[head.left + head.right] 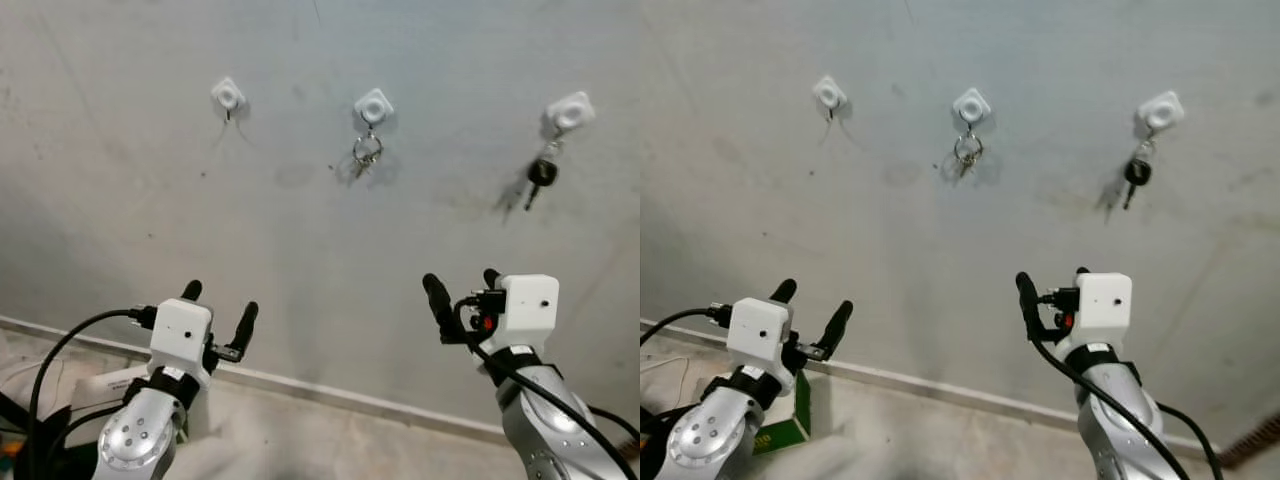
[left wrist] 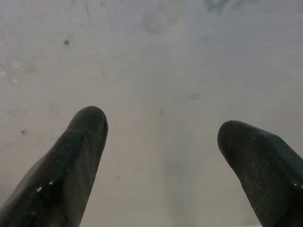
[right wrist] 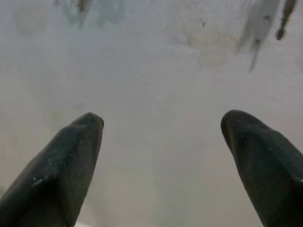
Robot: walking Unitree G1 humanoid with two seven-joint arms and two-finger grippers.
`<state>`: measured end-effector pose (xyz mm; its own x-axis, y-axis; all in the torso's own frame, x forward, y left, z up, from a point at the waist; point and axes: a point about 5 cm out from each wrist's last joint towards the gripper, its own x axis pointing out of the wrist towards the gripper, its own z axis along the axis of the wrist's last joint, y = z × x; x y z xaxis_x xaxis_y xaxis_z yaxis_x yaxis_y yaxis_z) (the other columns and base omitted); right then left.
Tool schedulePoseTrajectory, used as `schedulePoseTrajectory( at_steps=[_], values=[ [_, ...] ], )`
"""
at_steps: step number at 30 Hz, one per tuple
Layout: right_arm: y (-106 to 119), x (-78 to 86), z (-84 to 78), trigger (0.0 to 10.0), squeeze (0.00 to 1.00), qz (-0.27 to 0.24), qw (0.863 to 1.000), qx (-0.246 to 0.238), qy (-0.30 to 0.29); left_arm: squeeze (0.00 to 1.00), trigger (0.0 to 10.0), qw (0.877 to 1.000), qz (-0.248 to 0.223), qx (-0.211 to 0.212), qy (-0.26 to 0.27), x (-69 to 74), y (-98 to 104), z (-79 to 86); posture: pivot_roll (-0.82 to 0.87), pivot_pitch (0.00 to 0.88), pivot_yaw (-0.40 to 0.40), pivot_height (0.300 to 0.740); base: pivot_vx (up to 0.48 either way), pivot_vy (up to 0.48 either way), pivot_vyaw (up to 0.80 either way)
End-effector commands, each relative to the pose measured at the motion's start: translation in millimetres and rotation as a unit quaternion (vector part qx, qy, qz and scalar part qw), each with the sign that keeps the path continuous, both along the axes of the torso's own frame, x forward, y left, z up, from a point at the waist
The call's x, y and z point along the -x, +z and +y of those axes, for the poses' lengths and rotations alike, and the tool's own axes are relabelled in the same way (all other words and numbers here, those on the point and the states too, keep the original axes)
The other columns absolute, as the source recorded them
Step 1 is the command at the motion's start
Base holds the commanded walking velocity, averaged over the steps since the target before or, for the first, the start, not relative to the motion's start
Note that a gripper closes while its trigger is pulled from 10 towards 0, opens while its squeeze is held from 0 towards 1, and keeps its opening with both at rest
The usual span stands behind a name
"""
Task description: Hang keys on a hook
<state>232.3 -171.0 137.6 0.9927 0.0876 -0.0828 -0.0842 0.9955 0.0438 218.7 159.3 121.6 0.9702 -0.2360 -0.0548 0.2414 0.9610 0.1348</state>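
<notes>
1. Hanging from the right hook [image 1: 570,112]: a black-headed key [image 1: 541,174], dangling free against the wall [image 1: 300,230], clear of both grippers.
2. Hanging from the middle hook [image 1: 373,106]: a key ring [image 1: 366,153] with small keys, likewise at rest on its peg.
3. Left hook [image 1: 228,96]: bare, nothing on it.
4. Right gripper [image 1: 459,289]: raised toward the wall, well below the hooks and well apart from the black-headed key; jaws spread wide, nothing between the fingers [image 3: 61,175].
5. Left gripper [image 1: 218,308]: raised at similar height, below the bare hook; jaws also spread wide and holding nothing, fingertips [image 2: 71,165] facing plain wall.
6. Judged status: task appears complete or very nearly so, with keys seated on two hooks and no keys in either gripper. Cannot tell which set was the task's own.
7. Remaining, as judged: only drawing the arms back from the wall; no further key seen awaiting a hook.
8. Baseboard [image 1: 330,392] and floor below: not involved.
</notes>
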Motion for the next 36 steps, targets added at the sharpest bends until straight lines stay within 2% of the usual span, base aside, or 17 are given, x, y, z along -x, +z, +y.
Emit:
schedulePoseTrajectory(
  at_steps=[1, 6, 18, 29, 36],
  values=[
    [6.0, -1.5, 3.2, 10.0, 0.00, -0.014, 1.000, -0.002, 0.006, 0.00, 10.0, 1.000, 0.001, -0.003, -0.002, 0.2, 0.7, 1.3, 0.04, 0.000, 0.039, 0.740, -0.326, 0.000, 0.00],
    [5.6, -2.7, 3.0, 10.0, 0.00, -0.014, 1.000, -0.001, 0.006, 0.00, 10.0, 1.000, 0.001, -0.002, -0.003, -0.8, 0.6, 0.7, 0.04, 0.000, 0.039, 0.740, -0.330, 0.000, 0.00],
    [6.4, -5.4, 2.4, 10.0, 0.00, -0.017, 1.000, -0.001, 0.007, 0.00, 10.0, 1.000, 0.005, 0.013, -0.005, -2.7, -0.3, 0.5, 0.03, 0.000, 0.035, 0.740, 0.000, 0.000, 0.00],
    [6.0, -6.9, 2.8, 10.0, 0.00, -0.017, 1.000, -0.001, 0.010, 0.00, 10.0, 1.000, 0.008, 0.016, -0.013, -3.2, -0.7, -1.0, 0.03, 0.000, 0.034, 0.740, 0.000, 0.415, 0.00],
    [6.0, -8.0, 3.8, 10.0, 0.00, -0.017, 1.000, -0.002, 0.012, 0.00, 10.0, 1.000, 0.007, 0.015, -0.014, -4.0, -0.7, -1.5, 0.04, 0.000, 0.033, 0.740, 0.000, 0.000, 0.00]
  ],
)
